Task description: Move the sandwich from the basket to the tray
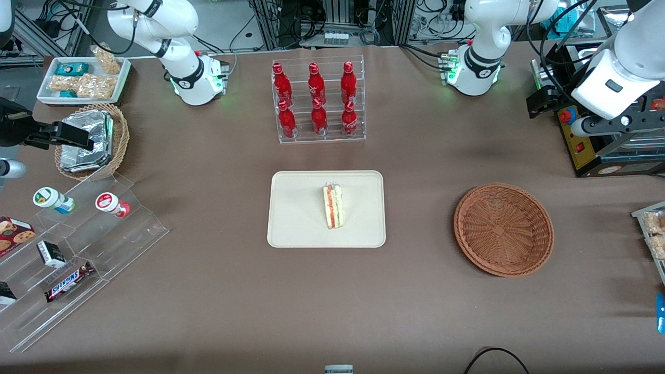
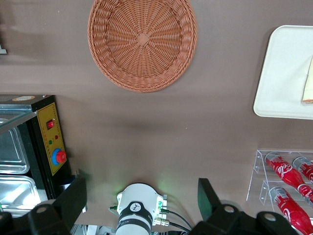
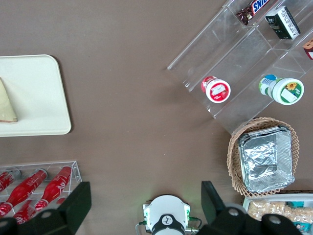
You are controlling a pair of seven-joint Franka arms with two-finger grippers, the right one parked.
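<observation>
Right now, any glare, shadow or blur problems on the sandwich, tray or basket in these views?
Front view: even light, the sandwich sharp on the tray, the basket casting a faint shadow, no glare. Left wrist view: basket crisp, soft shadow on the cloth, tray cut by the frame edge; the gripper hangs high near the working arm's base, fingers open and slightly soft.

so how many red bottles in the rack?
6 bottles in the clear rack, farther from the camera than the tray: three on the upper step, three lower. None seems hidden. The hand is parked high near the yellow control panel, open.
</observation>
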